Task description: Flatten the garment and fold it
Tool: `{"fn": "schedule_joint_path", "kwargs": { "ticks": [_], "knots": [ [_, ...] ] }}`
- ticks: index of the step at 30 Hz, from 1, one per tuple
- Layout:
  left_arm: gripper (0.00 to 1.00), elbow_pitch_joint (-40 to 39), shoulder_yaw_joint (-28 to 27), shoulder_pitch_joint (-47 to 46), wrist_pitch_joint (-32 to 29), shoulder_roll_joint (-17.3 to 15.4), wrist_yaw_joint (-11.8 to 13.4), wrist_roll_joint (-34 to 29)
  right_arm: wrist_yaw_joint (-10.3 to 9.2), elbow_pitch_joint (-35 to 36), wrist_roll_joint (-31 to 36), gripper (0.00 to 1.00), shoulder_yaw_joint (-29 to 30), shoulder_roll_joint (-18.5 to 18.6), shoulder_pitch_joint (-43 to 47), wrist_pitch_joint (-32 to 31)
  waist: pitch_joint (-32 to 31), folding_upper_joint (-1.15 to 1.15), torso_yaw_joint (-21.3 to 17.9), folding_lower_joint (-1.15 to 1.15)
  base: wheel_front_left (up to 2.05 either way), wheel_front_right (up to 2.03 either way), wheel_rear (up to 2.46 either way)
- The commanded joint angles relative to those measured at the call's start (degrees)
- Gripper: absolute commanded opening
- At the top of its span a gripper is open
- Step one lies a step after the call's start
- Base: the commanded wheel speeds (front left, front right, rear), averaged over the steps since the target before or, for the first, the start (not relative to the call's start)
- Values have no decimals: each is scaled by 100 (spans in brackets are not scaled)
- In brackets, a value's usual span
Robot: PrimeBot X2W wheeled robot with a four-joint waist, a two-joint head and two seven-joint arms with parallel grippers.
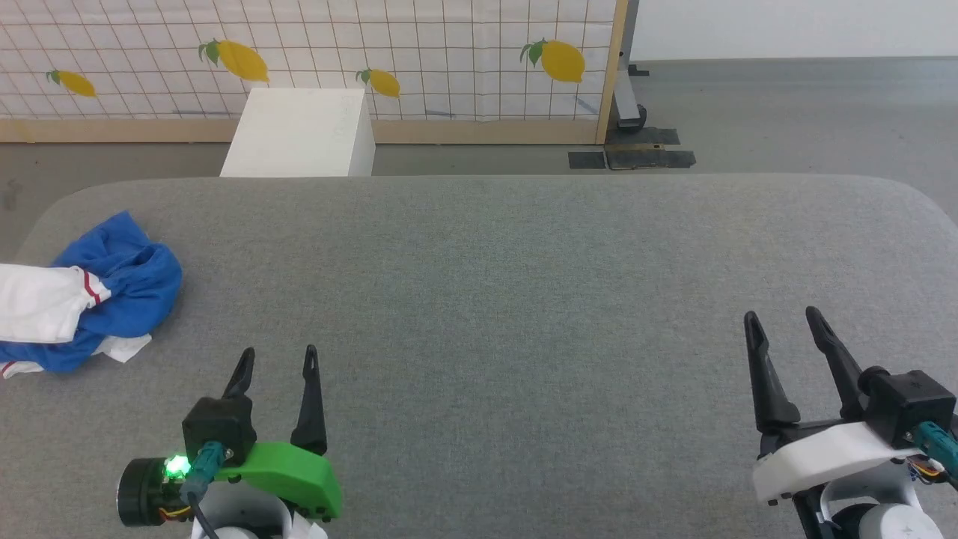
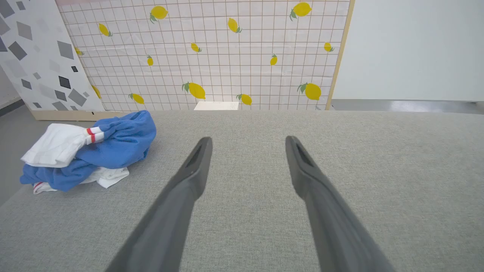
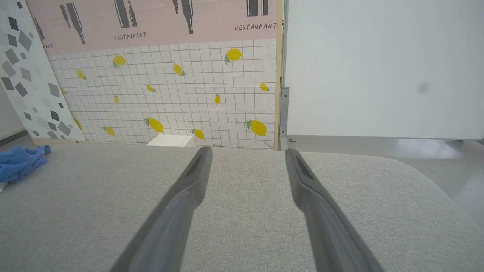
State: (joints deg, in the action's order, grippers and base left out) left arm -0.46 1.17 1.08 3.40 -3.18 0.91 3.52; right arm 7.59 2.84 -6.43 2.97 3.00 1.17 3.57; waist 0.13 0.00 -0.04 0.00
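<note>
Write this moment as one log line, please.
stage: folding not begun | garment: crumpled heap at left edge of table | left hand: open, empty | right hand: open, empty

Grey fabric table [image 1: 524, 299]; crumpled garment [image 1: 112, 299] at left edge.

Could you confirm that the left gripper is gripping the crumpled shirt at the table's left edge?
No: the left gripper is open, apart from the shirt lying crumpled at the left edge of the table; see the head view.
</note>
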Motion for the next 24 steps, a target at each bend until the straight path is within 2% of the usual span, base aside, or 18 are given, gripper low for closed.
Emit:
{"fn": "schedule_joint_path", "kwargs": {
  "ticks": [1,24],
  "knots": [
    [100,-18,21,-68,73,8,37,104,-3,65,-94,100,33,-3,50,63,1,0,1,0,0,0,0],
    [100,-18,109,-93,342,14,91,340,-4,240,-544,100,155,-6,164,329,1,0,22,0,0,0,0]
  ]
}}
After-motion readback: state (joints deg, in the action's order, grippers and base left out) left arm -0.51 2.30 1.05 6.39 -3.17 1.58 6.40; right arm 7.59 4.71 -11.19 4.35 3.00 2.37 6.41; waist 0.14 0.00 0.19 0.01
